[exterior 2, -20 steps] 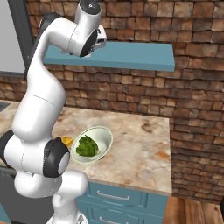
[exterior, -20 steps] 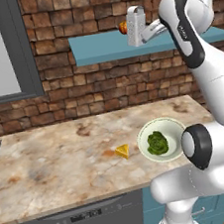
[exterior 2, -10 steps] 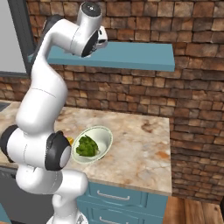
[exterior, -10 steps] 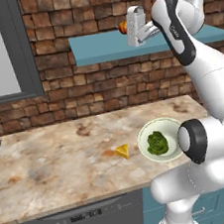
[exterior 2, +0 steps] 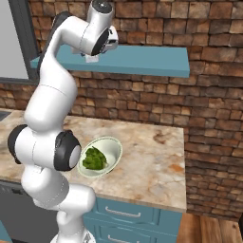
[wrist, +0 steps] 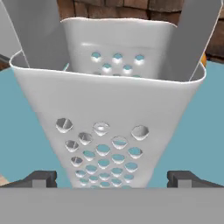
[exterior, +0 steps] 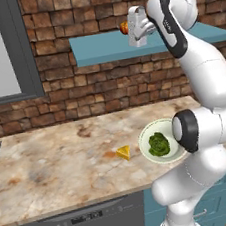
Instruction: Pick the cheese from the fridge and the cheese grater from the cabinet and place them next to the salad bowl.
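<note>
My fingers are standing wide apart, one tip to each side of the cheese grater. I cannot tell from the hand view whether either tip is touching its perforated face. The cheese grater is lying between my fingers, its tapered body narrowing away from me and its open mouth facing me. Teal is showing on both sides of it.

In the left base view my hand is reaching up at the cheese grater, which is standing upright on the cabinet, the long teal shelf board on the brick wall. A small red-orange fruit is sitting on the shelf just beside the grater, on the far side from my hand.

In the right base view my wrist is covering the grater, and the cabinet is stretching away from my hand along the wall.

Well below my fingers, the worktop is carrying the salad bowl, cream-white with green leaves. The cheese is lying on the worktop near the bowl, apart from it. The salad bowl is also showing in the right base view, partly behind my arm, on the worktop.
</note>
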